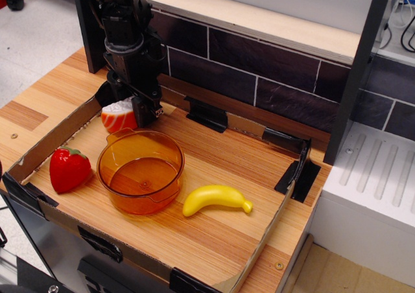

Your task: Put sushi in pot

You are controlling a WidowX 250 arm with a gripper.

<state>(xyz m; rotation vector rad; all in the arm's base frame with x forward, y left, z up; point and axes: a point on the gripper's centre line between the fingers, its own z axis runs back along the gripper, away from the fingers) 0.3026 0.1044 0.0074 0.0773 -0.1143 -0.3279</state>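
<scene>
Observation.image view, single frame. Sushi (118, 117) sits at the far-left corner of the wooden tray (214, 234), rice side up, just beyond the far rim of the pot (141, 170), beside its handle tab. Gripper (133, 109) is down at the sushi; one dark finger shows against its right side, the other is hidden behind the piece, so cannot tell whether it is clamped on it or merely straddling. Cannot tell either whether the sushi is resting on the tray floor or lifted slightly.

Pot interior: nothing in it, amber bottom visible through the wall. Strawberry (69, 168) left of pot, banana (216, 199) right of pot and nearer, both apart from it.

Progress estimate: approach done, grasp at most in hand. Left to do: secure grip, lift, short carry toward the near side over the pot rim, release inside.
</scene>
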